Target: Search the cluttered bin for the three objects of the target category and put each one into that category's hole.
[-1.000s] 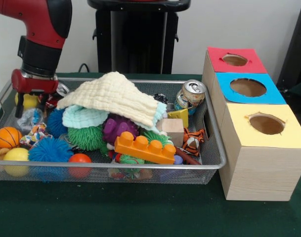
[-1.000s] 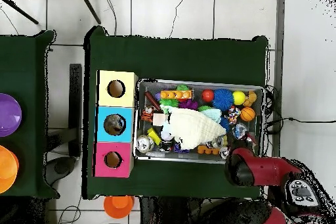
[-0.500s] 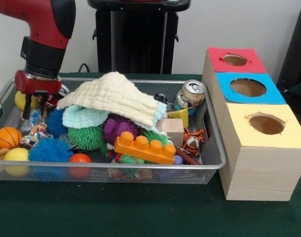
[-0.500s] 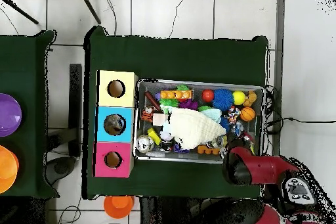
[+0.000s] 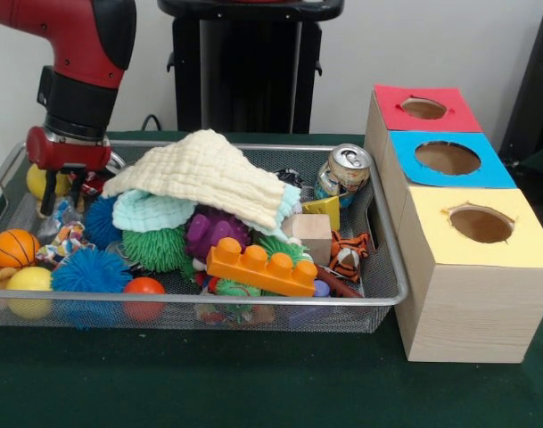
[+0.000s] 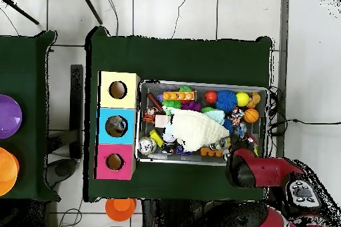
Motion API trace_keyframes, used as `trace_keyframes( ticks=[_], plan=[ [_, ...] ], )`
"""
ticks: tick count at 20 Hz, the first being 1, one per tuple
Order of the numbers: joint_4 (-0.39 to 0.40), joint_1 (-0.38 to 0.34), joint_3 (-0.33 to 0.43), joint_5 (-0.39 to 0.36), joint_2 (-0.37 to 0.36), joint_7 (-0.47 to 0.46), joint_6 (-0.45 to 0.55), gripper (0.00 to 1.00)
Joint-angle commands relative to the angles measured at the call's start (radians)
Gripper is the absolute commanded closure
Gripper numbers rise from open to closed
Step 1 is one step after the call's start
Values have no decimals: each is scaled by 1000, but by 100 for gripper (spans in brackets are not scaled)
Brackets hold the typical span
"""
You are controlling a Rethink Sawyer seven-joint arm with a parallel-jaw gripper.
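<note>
**Inspector A:** What is recorded along the near rail of the wire bin (image 5: pixel 253 301)?

**Inspector B:** An orange ball (image 5: pixel 143 292), a yellow ball (image 5: pixel 28 287), a blue spiky ball (image 5: pixel 90 270) and an orange brick (image 5: pixel 261 266) are noted there. A small basketball (image 5: pixel 12 248) is seen just behind the yellow ball. To the bin's right, a wooden box (image 5: pixel 472 303) is seen with its yellow hole (image 5: pixel 481 224) nearest, the blue hole (image 5: pixel 447 158) behind it and the red hole (image 5: pixel 423 108) farthest.

**Inspector A:** And mid-bin?

**Inspector B:** A green spiky ball (image 5: pixel 157 248) and a purple toy (image 5: pixel 214 230) are partly covered by a cream cloth (image 5: pixel 204 174). A drink can (image 5: pixel 343 172) is found leaning near the right rail.

**Inspector A:** The gripper (image 5: pixel 61 192)?

**Inspector B:** It is held low in the far left corner of the bin. One dark finger (image 5: pixel 46 193) is seen hanging beside a second yellow ball (image 5: pixel 41 181). The jaw spread cannot be told, and a clear plastic item with blue on it is seen between the fingers. In the overhead view the arm (image 6: pixel 256 171) is seen over that same corner.
</note>
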Motion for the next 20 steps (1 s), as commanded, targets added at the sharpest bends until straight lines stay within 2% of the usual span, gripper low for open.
trace_keyframes(
  ticks=[1, 2, 4, 6, 7, 9, 12, 16, 20],
  plan=[
    [-10, 2, 66, -35, -7, 145, -46, 100],
    [-1, -4, 73, -40, -24, 143, -38, 100],
    [42, -60, 139, -83, -90, 131, -6, 100],
    [117, -145, 244, -122, -183, 102, 68, 100],
    [177, -206, 320, -136, -248, 80, 114, 100],
    [252, -291, 419, -129, -327, 36, 182, 100],
    [294, -339, 476, -117, -362, 13, 208, 100],
    [325, -355, 498, -114, -386, 15, 205, 100],
    [414, -436, 611, -52, -447, -19, 289, 100]
  ],
)
